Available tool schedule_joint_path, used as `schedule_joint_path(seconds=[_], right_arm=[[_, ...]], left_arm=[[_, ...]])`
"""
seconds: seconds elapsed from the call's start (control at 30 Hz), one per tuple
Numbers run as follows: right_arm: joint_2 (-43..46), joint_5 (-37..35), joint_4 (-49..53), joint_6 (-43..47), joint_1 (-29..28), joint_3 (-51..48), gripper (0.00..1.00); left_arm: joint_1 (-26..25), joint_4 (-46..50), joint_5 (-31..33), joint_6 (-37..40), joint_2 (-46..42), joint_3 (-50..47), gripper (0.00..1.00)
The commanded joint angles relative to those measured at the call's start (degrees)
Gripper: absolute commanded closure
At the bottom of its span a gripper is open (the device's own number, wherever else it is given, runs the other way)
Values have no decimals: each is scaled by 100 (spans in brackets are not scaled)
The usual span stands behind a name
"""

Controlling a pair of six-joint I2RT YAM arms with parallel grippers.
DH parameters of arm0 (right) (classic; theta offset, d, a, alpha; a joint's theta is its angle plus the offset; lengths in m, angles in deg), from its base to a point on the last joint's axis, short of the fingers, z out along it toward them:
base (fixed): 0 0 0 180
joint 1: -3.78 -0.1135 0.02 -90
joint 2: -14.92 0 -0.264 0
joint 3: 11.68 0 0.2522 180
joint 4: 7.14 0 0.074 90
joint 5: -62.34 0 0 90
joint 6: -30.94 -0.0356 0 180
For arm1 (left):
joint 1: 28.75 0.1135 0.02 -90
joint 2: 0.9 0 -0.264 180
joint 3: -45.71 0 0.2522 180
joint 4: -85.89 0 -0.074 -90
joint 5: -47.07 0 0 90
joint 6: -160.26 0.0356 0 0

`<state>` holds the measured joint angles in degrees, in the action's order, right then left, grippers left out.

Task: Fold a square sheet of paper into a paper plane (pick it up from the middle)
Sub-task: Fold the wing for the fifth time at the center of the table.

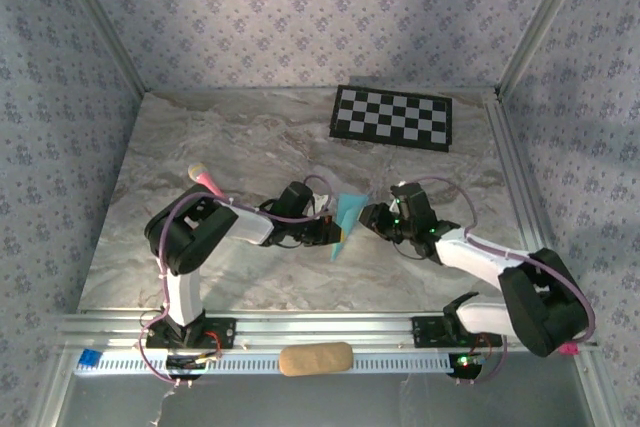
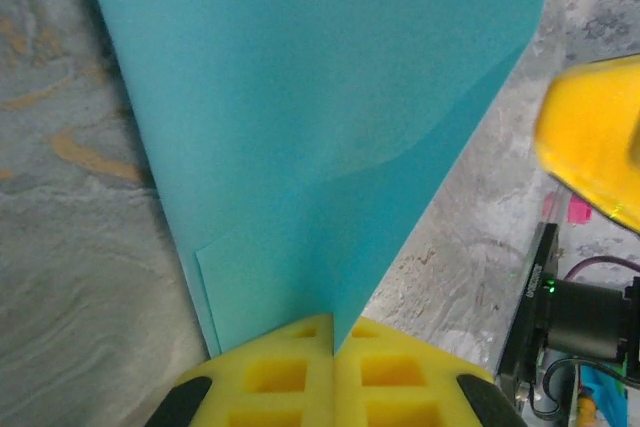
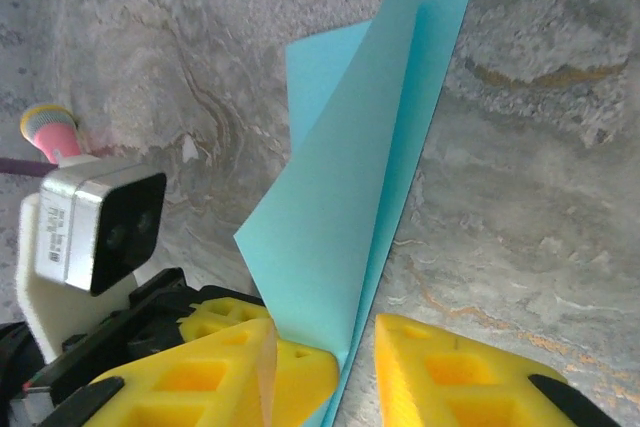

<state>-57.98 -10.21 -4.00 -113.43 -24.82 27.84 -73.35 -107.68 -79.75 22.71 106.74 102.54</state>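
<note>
Plainly the sheet of paper (image 2: 320,127) is a thin, light thing. It is folded on a centre crease into a long tapering shape and seems to be held up off the counter (image 1: 200,137) between the two arms, narrowing toward their bases. The left jaws are closed on it, their yellow pads (image 2: 280,372) pinching the folded edge at the narrow end. The right jaws stand partly apart. Their yellow fingers (image 3: 460,377) sit either side of the paper's lower edge, and I see no pressure on it.

It should weigh almost nothing, so a gentle pinch ought to hold it. It will likely be floppy out at the free flaps and stiffer along the crease, where the layers double. That makes the crease, close beside the existing grip, the sensible place for the right jaws. Squeezing a loose flap could crumple it, and pulling the two grips apart could tear or skew the fold.
</note>
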Motion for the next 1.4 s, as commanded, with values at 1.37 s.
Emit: schedule_joint_path(seconds=[1.37], right_arm=[[-2171,1295,-1224,452,173,868,92]], left_arm=[[371,-1333,-375,-1433,486,-636,100]])
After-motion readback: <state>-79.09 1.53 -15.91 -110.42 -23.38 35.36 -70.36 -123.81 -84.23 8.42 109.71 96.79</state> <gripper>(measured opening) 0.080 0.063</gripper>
